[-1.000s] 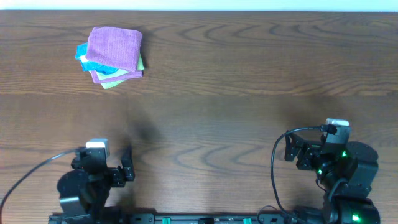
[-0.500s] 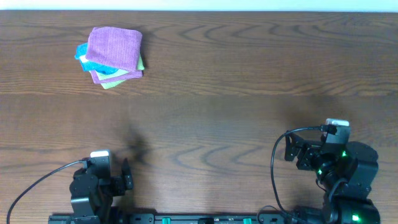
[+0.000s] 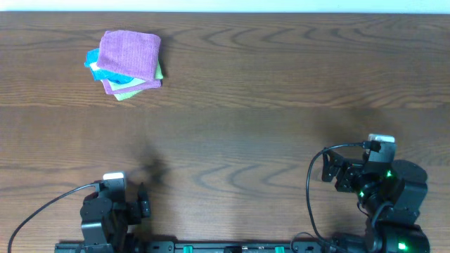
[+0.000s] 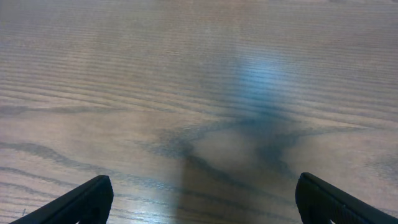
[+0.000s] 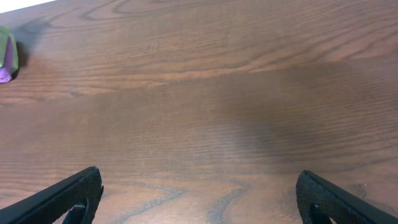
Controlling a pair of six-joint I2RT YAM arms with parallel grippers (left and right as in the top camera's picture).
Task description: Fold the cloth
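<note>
We see the left fingers spread as wide as they go, one dark tip in each lower corner of the left wrist view, with only wood grain and a soft shadow between them; they hold nothing and touch nothing. The right fingers are parted just as wide and are equally empty, hanging over the bare brown surface. From overhead, the left arm sits at the near edge on the left and the right arm at the near edge on the right, both drawn back. A broad stretch of wood lies open between them and on toward the far edge. The cloth, lilac and folded to a neat square, lies on top of one small stack near the far left of the surface. It is close to the far edge and well apart from both arms. Under it we count one blue cloth jutting out on the left and one yellow-green cloth showing at the right and near sides. A further lilac strip shows along the stack's near edge, and we cannot tell whether it is part of the top cloth or a separate one. The right wrist view catches only a sliver of the stack at its left border.
</note>
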